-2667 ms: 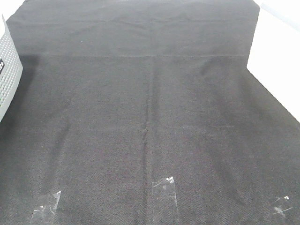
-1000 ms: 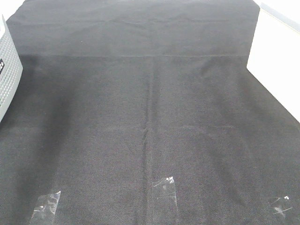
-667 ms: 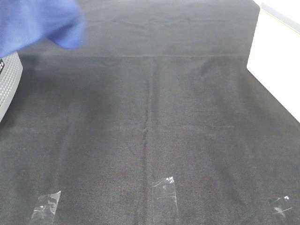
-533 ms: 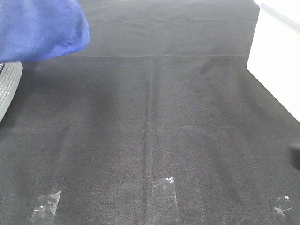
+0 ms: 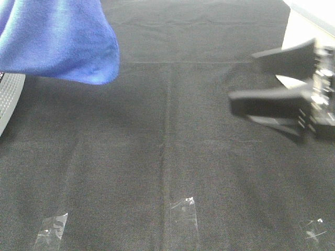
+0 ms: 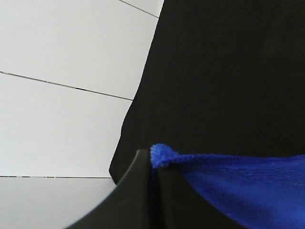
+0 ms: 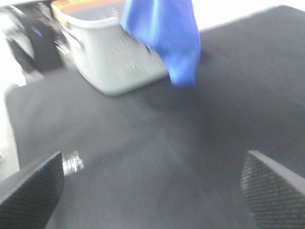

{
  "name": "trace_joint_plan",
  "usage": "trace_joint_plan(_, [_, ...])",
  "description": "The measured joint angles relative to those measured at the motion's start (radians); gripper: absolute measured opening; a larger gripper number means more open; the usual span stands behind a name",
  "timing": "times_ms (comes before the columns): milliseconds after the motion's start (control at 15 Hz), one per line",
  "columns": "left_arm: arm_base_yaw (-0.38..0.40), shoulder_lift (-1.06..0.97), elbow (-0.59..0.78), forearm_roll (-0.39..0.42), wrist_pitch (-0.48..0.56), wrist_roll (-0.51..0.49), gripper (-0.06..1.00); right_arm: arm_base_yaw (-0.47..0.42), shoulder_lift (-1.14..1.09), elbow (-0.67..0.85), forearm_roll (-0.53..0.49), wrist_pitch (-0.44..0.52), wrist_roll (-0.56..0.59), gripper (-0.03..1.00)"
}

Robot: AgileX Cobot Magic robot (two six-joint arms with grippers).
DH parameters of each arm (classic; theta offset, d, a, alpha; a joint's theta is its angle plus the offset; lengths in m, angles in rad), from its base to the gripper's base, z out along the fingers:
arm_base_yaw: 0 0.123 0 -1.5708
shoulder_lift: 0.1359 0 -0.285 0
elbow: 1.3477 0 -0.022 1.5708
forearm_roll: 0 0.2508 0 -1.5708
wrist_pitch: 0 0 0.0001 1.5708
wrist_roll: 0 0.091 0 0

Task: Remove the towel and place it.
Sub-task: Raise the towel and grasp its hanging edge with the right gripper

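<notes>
Between the clamped jaws of the left gripper sits a corner of the blue towel, hanging above the black cloth near the grey perforated basket — removal looks done, placing not yet — so the right gripper, jaws spread and empty, likely must take another corner before lowering.

Blue towel hangs blurred beside grey basket, above black cloth. Right gripper fingers wide apart; tape scrap by one.

exterior: overhead | left wrist: close | right wrist: oblique | shared: towel
</notes>
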Motion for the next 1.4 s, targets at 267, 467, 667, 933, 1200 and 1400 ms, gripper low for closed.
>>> trace_joint_plan(267, [-0.026, 0.0, 0.0, -0.026, 0.006, 0.001, 0.0, 0.0, 0.273, -0.159, 0.077, 0.147, -0.092, 0.96])
trace_joint_plan(467, [-0.028, 0.0, 0.0, -0.071, 0.02, 0.001, 0.0, 0.048, 0.419, -0.276, 0.09, 0.184, -0.092, 0.96])
trace_joint_plan(667, [-0.028, 0.0, 0.0, -0.089, 0.021, 0.001, 0.0, 0.176, 0.515, -0.363, 0.09, 0.124, -0.092, 0.96])
trace_joint_plan(933, [-0.028, 0.0, 0.0, -0.09, 0.022, 0.001, 0.0, 0.252, 0.613, -0.473, 0.091, 0.047, -0.092, 0.96])
trace_joint_plan(1200, [-0.028, 0.0, 0.0, -0.12, 0.022, 0.001, 0.0, 0.317, 0.717, -0.593, 0.091, 0.05, -0.092, 0.96])
trace_joint_plan(1400, [-0.029, 0.0, 0.0, -0.128, 0.024, 0.002, 0.0, 0.324, 0.79, -0.686, 0.091, 0.051, -0.055, 0.96])
